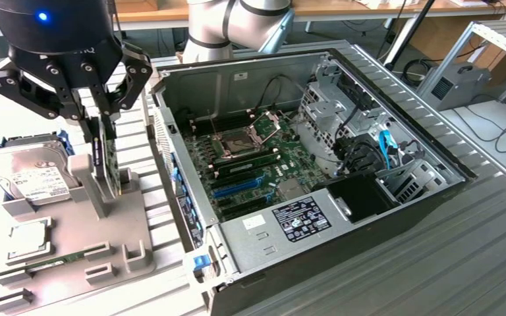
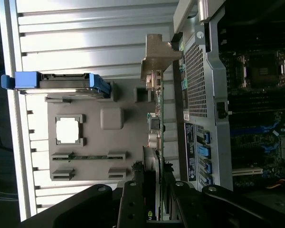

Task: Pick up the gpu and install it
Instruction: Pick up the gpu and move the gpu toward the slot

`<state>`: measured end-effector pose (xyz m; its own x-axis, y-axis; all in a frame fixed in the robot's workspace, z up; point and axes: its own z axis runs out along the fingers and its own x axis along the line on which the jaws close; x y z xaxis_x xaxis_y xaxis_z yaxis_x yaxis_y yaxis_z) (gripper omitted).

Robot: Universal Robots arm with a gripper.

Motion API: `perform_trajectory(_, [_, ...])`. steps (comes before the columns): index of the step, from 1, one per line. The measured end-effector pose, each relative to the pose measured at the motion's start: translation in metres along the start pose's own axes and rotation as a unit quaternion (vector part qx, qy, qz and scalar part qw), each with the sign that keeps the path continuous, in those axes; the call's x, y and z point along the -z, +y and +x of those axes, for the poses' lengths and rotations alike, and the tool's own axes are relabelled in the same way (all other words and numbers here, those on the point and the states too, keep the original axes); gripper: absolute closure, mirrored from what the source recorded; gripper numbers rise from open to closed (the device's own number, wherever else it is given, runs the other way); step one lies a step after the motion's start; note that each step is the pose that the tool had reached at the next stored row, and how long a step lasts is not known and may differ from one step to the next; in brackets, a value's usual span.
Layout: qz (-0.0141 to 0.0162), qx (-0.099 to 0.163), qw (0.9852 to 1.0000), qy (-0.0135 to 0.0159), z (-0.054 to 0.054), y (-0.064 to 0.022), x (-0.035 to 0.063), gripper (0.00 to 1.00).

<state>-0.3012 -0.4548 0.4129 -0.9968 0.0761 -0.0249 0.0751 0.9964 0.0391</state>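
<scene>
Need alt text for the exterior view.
The gripper has its fingers closed on the gpu, which stands on edge in a grey parts tray beside an open computer case. A hard drive rests at the tray's edge.

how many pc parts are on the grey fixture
4: hard drive, cpu beside it, ram stick past the cpu, gpu upright in the gripper. none looks hidden.
</scene>
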Motion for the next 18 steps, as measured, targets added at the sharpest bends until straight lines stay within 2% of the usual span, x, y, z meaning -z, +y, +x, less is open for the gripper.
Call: perform_trajectory(18, [0.0000,0.000,1.0000,0.0000,-0.0002,0.0003,0.0085,0.74])
